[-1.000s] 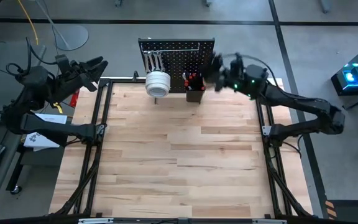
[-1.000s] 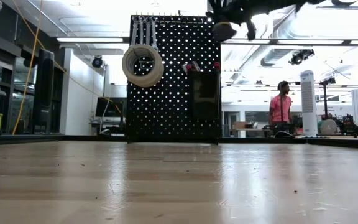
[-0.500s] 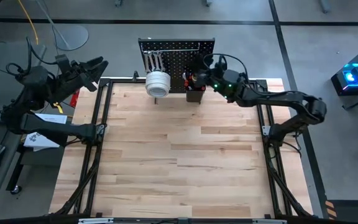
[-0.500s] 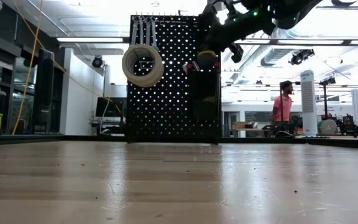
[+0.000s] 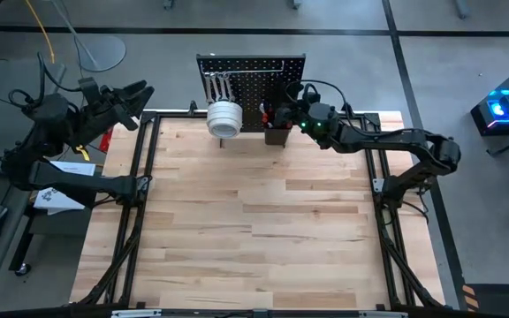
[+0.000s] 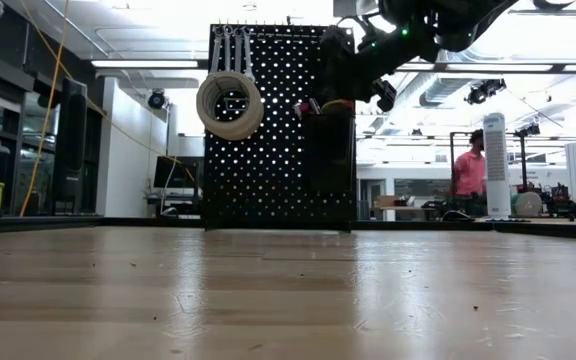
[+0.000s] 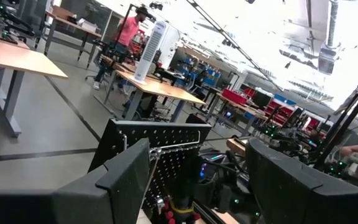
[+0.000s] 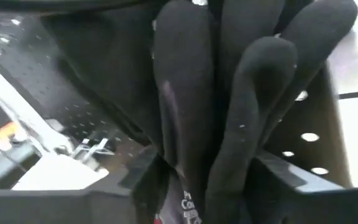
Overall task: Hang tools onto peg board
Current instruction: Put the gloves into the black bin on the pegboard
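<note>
The right gripper (image 5: 283, 110) hangs at the far edge of the table over the small black bin (image 5: 277, 132) on the peg board (image 5: 251, 84), with a black work glove (image 8: 229, 124) between its fingers; I cannot tell whether it pinches the glove. Silver wrenches (image 5: 218, 86) and a white tape roll (image 5: 224, 117) hang on the board's left side. The left gripper (image 5: 136, 94) waits spread beyond the table's far-left corner.
</note>
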Available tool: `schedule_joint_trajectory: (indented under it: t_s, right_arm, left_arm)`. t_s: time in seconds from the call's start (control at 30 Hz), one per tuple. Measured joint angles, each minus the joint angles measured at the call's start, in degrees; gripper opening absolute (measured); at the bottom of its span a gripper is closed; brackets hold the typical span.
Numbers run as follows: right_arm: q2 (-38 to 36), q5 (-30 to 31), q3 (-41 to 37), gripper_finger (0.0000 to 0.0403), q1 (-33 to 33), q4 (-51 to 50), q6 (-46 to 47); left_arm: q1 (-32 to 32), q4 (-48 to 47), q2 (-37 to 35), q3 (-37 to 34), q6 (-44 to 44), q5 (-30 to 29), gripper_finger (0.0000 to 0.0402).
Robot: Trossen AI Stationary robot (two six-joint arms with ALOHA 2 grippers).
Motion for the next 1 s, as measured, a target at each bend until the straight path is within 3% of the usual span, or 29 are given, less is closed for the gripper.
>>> schedule_joint_trajectory:
  t_s: [0.23,0.47,0.83,1.0]
  right_arm:
    - [-0.02,-1.27,0.02,0.0233,0.44,1.25,0.07]
    - [-0.11,-2.72,0.11,0.0235,-0.38,6.29,0.40]
    - [-0.11,-3.05,0.13,0.0232,-0.35,-8.58,11.96]
    - [-0.28,-3.39,0.13,0.0232,-0.37,-7.91,9.56]
  left_arm:
    - [-0.02,-0.26,0.00,-0.01,0.99,-0.14,0.0244]
    - [-0.02,-0.29,0.00,0.00,1.20,-0.93,0.0244]
    - [-0.01,-0.37,0.00,-0.01,3.55,-3.20,0.0244]
    - [-0.02,-0.39,0.00,-0.01,3.57,-3.20,0.0244]
